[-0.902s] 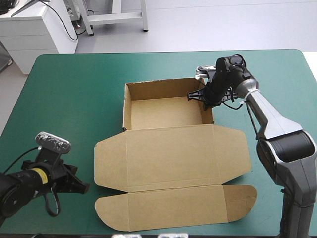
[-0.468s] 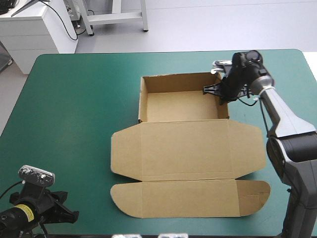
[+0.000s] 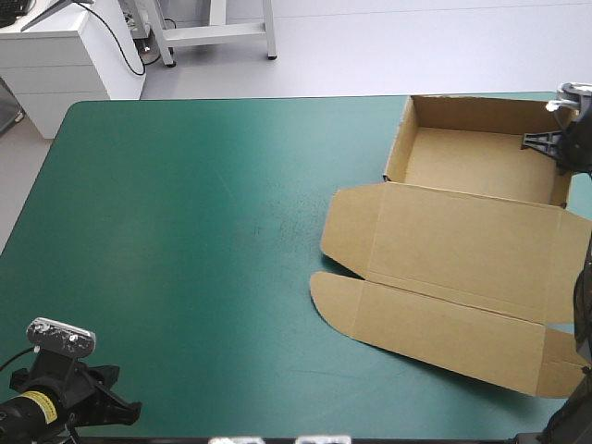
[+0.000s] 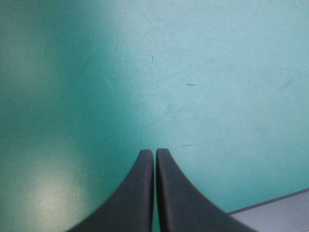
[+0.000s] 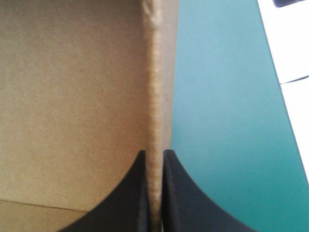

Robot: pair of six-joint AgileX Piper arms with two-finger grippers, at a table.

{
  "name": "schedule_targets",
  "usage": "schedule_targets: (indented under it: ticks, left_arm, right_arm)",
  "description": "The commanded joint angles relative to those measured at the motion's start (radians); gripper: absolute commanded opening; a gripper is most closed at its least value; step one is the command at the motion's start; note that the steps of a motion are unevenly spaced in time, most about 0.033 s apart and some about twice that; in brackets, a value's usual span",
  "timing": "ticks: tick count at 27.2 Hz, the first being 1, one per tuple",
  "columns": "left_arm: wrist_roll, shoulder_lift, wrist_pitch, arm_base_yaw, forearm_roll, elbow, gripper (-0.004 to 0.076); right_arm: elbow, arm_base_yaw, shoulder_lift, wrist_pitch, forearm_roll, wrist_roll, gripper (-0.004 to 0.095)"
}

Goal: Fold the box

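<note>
The brown box (image 3: pixel 462 250) lies at the table's right side as an open tray (image 3: pixel 472 166) with its lid and flaps flat toward the near edge. My right gripper (image 3: pixel 558 151) sits at the tray's right wall. In the right wrist view that gripper (image 5: pixel 154 152) is shut on the thin wall (image 5: pixel 157 92), with the tray's inside on one side and teal-green cover on the other. Far from the box, my left gripper (image 3: pixel 125 410) sits low at the near left corner. The left wrist view shows it (image 4: pixel 154 151) shut, with nothing held, over bare cover.
The teal-green cover (image 3: pixel 203 231) stretches across the left and middle of the table. The lid's right end reaches the table's right edge. The table's edge (image 4: pixel 270 207) shows just beside my left gripper.
My right gripper has dragged the box far to the right and toward the far edge, turning it slightly. My left arm has drawn back to the near left corner.
</note>
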State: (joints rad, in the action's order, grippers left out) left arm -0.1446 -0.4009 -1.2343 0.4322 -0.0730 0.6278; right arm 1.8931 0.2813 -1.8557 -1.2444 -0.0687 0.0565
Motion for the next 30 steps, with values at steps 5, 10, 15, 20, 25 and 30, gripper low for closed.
schedule_targets:
  ticks: [5, 10, 15, 20, 25, 30]
  left_arm:
    - [-0.008, -0.010, 0.039, 0.004, -0.002, 0.023, -0.0008]
    - [-0.008, -0.010, 0.039, 0.004, -0.002, 0.023, -0.0008]
    - [-0.008, -0.010, 0.044, 0.004, -0.018, 0.023, -0.0008]
    - [-0.008, -0.010, 0.044, 0.004, -0.018, 0.023, -0.0008]
    - [-0.028, -0.010, 0.088, 0.004, -0.064, -0.045, -0.0008]
    - [-0.022, 0.001, 0.185, 0.004, -0.013, -0.115, -0.0008]
  right_arm:
    - [0.026, 0.092, 0.061, -0.002, -0.164, -0.012, 0.0050]
    - [0.026, 0.112, 0.061, -0.002, -0.178, 0.010, 0.0343]
    - [0.026, 0.112, 0.071, -0.002, -0.175, 0.005, 0.0433]
    - [0.026, 0.112, 0.130, -0.002, -0.127, -0.008, 0.0414]
    - [0.005, 0.106, 0.289, -0.003, 0.142, -0.110, 0.0328]
    - [-0.205, 0.064, 0.536, -0.001, 0.200, -0.144, 0.0135]
